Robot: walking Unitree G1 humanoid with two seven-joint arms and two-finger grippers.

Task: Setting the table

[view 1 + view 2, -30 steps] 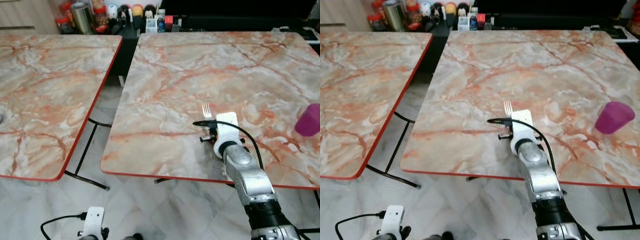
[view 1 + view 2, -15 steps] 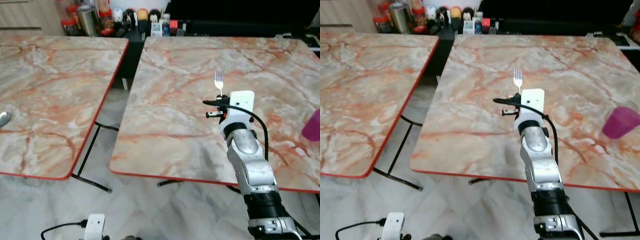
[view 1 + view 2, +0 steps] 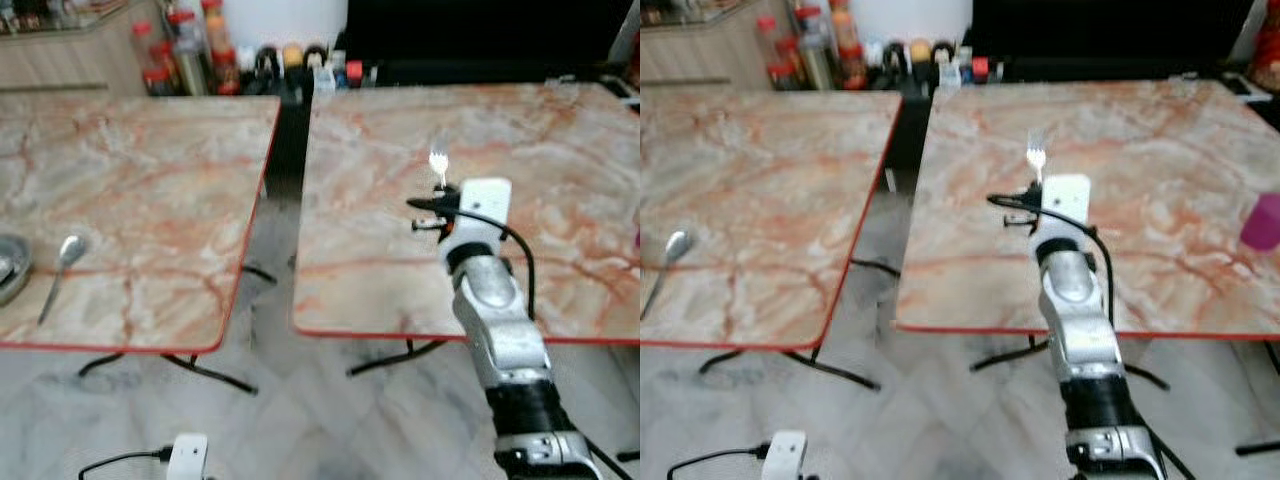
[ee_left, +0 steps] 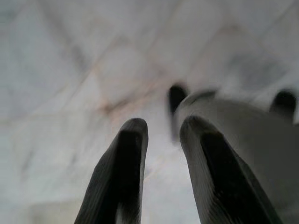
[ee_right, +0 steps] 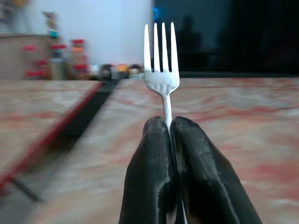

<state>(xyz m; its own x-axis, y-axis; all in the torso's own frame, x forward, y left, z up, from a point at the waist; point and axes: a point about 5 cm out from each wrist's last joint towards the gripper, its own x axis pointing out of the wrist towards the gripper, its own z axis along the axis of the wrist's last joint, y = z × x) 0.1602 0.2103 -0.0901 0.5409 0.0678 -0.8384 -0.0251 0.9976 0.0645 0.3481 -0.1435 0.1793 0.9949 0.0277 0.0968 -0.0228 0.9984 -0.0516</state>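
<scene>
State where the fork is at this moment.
The fork is pinched upright in the right end effector, tines up, raised over the near part of the right-hand marble table, well left of the purple cup.

silver fork point(image 5: 161, 60), orange-veined marble tables point(image 3: 150, 170) with red edges, pink cup point(image 3: 1262, 222)

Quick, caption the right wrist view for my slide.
Right gripper pinching a silver fork upright, tines up, above the marbled table.
</scene>
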